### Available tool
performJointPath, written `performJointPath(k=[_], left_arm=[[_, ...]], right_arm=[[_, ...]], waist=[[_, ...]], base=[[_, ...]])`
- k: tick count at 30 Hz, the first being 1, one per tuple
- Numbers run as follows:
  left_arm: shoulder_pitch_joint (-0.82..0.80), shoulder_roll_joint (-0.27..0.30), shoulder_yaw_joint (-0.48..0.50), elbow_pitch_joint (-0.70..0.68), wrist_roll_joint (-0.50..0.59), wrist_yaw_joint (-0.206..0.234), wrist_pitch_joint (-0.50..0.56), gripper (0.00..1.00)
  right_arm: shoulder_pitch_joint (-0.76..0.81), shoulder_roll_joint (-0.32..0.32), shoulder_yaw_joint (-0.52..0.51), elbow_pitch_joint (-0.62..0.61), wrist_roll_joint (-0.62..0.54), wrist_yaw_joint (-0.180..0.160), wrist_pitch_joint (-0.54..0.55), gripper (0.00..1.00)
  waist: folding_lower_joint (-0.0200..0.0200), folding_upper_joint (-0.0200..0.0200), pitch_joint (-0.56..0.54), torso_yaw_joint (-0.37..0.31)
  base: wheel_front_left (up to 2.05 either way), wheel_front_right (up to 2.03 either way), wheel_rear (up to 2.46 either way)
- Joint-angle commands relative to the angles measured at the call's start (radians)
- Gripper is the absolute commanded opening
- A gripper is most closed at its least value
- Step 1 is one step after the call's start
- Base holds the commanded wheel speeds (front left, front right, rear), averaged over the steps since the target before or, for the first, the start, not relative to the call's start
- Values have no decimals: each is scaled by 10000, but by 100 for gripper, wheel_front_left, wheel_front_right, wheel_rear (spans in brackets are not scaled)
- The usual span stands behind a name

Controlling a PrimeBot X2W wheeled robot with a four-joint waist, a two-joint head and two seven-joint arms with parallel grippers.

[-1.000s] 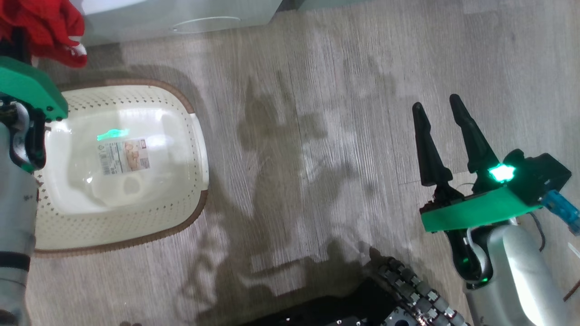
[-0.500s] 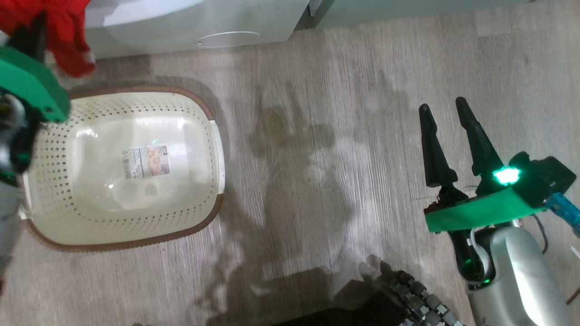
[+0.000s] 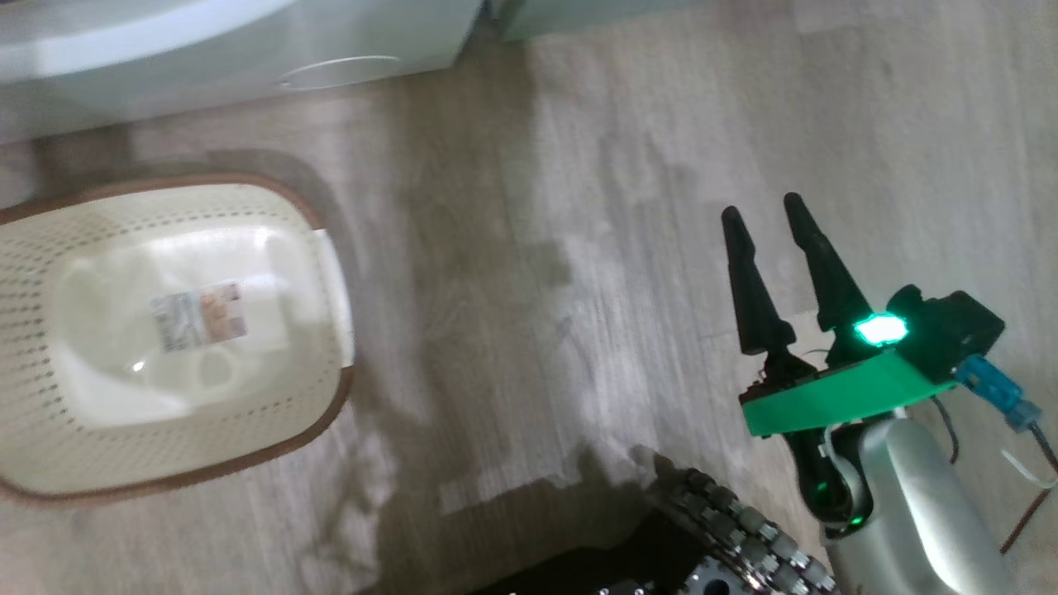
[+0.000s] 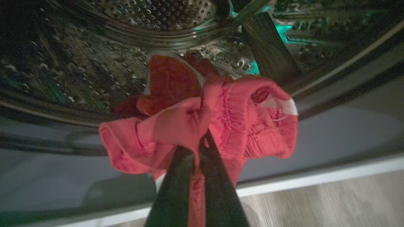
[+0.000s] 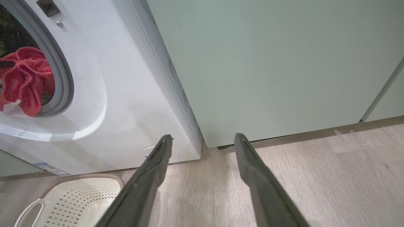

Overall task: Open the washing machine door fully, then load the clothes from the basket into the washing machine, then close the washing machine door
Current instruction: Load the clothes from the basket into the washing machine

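At the washing machine [image 5: 126, 94] mouth, left gripper [image 4: 197, 148] clamped on the clothes [image 4: 243, 119], drum [image 4: 151, 19] straight ahead. Right gripper [image 3: 762, 207] wide, empty, well apart.

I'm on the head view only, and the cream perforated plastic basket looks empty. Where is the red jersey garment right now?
Observer: The left gripper is shut on the red jersey garment, which is bunched around its dark fingers.
Operator: Is it in the machine?
Observer: It hangs at the mouth of the perforated steel drum, not yet released.
Operator: Any cloth spilling outside the opening?
Observer: In the right wrist view the red cloth sits framed by the grey rubber gasket of the large white front-loading washing machine, with none on the white front panel.
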Motion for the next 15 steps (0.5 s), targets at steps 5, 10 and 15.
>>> performJointPath(k=[5, 10, 15], left_arm=[[-1889, 1145, 400, 855, 766, -162, -405, 0], [-2859, 1304, 273, 1485, 1380, -285, -1467, 0], [-3576, 1342, 277, 2197, 1863, -455, -3344, 0]], right_arm=[[-17, -62, 516, -76, 525, 0, -128, 100], [-50, -62, 600, -227, 842, 0, -132, 100], [-130, -62, 737, -386, 1138, 0, -133, 100]], waist=[[0, 0, 539, -1091], [0, 0, 931, -1465], [0, 0, 1394, -1726]], base=[[0, 0, 0], [0, 0, 0], [0, 0, 0]])
